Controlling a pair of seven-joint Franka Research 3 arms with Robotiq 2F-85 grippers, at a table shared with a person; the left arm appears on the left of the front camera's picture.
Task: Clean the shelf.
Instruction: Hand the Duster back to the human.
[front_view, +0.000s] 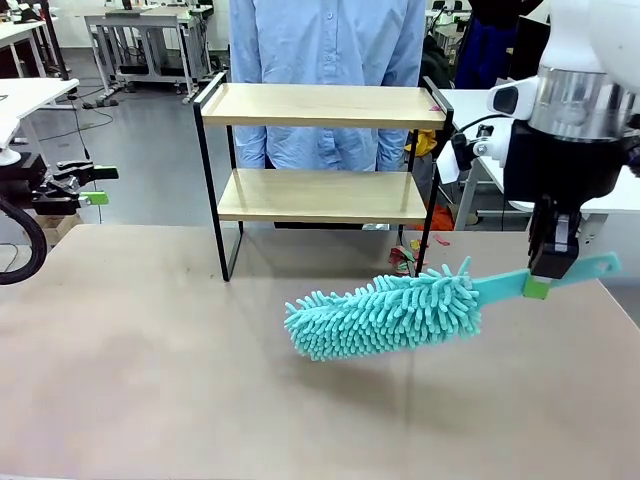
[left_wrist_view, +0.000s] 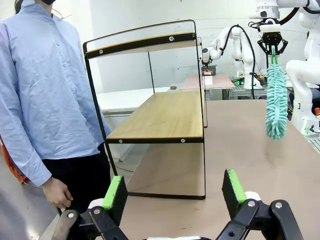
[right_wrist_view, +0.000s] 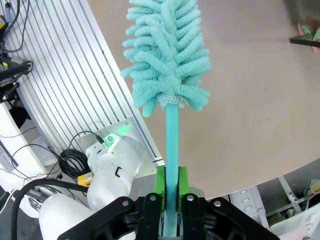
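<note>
Since cleaning has begun: shelf boards bare
Shelf: two-tier light wooden rack in thin black metal frame (front_view: 322, 160), far side of tabletop (front_view: 150, 350)
Right gripper (front_view: 552, 268): jaws pinching teal fluffy duster (front_view: 385, 312) by its handle, nearer arm
Duster axis: tilted, head in front of and below the boards
Left gripper (left_wrist_view: 175, 197): jaws spread, empty

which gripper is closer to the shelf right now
Right. The right gripper, holding the teal duster, hangs just off the shelf's right front leg. The left gripper sits open, farther off at the table's left edge.
</note>
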